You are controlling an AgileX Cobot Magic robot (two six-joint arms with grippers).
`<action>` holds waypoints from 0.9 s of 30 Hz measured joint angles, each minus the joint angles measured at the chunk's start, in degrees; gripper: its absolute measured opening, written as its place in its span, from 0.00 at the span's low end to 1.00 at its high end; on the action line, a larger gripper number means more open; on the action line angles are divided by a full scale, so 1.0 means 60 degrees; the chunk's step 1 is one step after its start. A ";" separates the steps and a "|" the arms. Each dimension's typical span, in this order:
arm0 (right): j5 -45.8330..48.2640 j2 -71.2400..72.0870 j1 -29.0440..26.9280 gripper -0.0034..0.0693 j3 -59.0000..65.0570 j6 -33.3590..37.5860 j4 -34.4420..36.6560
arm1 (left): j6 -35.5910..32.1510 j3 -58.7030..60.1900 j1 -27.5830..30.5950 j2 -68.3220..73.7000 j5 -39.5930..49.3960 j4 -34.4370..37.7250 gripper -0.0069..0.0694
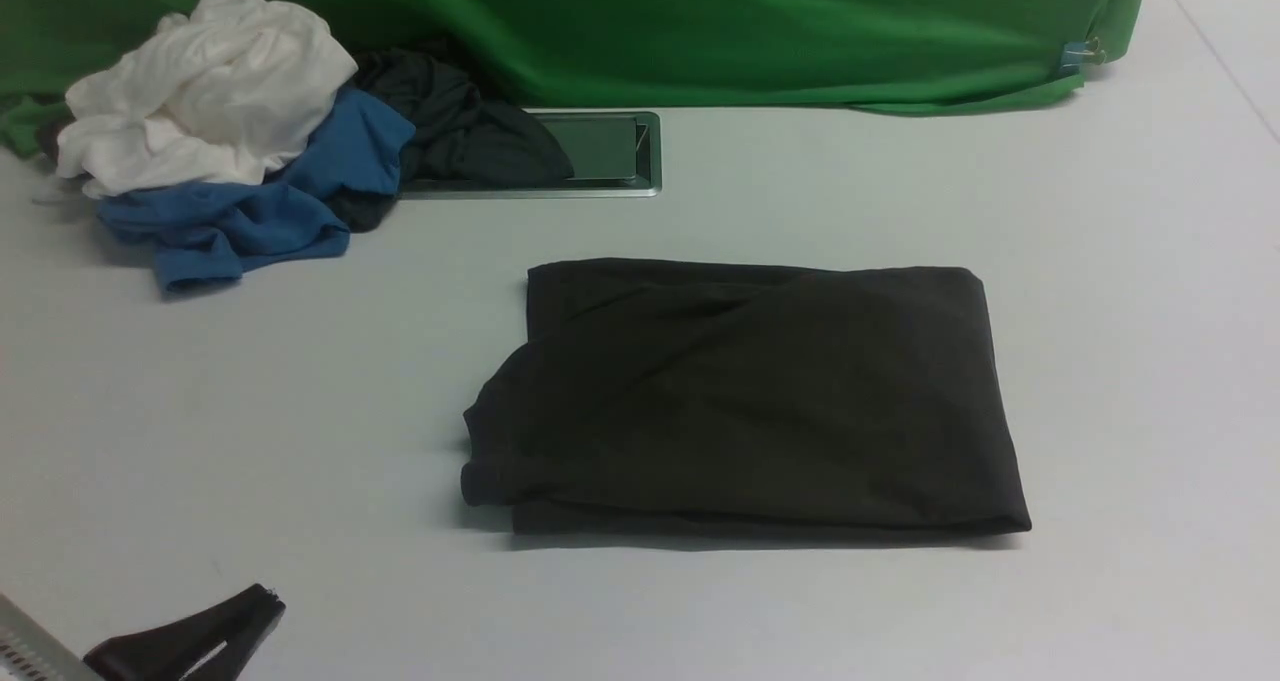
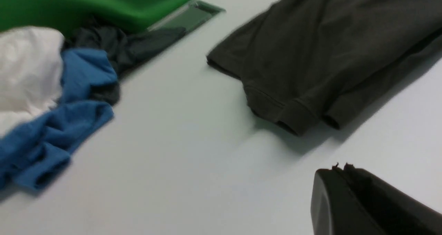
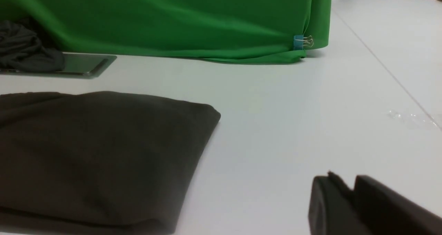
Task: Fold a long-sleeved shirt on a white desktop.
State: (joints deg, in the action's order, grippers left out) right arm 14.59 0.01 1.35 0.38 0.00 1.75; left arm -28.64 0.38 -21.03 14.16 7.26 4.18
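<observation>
The long-sleeved shirt (image 1: 745,401) is soft, limp cotton, light for its bulk, and I judge its stacked layers would slide apart if I lifted it by one ply. If I had to take it again, I would pinch all layers together at the thick folded edge toward my side, or at the ribbed cuffs (image 2: 297,116) poking out on its left end, where the cloth gives a firmer bite. It looks black-brown and matte, folded into a neat rectangle with a few shallow creases on top; no chest print shows. It lies flat on the white desktop (image 1: 1120,361), about mid-desk and somewhat toward the right edge, well apart from the heap of white, blue and dark grey garments (image 1: 230,141) in the far left corner by the cable hatch (image 1: 610,151) and green backdrop (image 1: 700,31). My left gripper (image 2: 342,167) is closed with nothing in it, low near the front left corner. My right gripper (image 3: 342,183) shows a narrow gap between its tips and holds nothing, off the shirt's right end. The fold seems essentially done.
</observation>
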 joint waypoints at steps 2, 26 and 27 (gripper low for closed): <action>0.0001 0.0000 0.0000 0.23 0.0000 0.0000 0.0000 | 0.0000 0.0000 0.0125 -0.0162 -0.0260 -0.0072 0.11; -0.0049 0.0011 0.0000 0.29 0.0000 0.0000 0.0000 | 0.1746 0.0000 0.3376 -0.2385 0.1195 0.1270 0.11; -0.0049 0.0011 0.0000 0.29 0.0000 0.0000 0.0000 | 0.1746 0.0000 0.3376 -0.2385 0.1188 0.1270 0.11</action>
State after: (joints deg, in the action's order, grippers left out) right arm 14.30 0.08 1.35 0.38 0.00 1.75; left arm -18.17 0.38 -0.78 -0.15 14.39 11.80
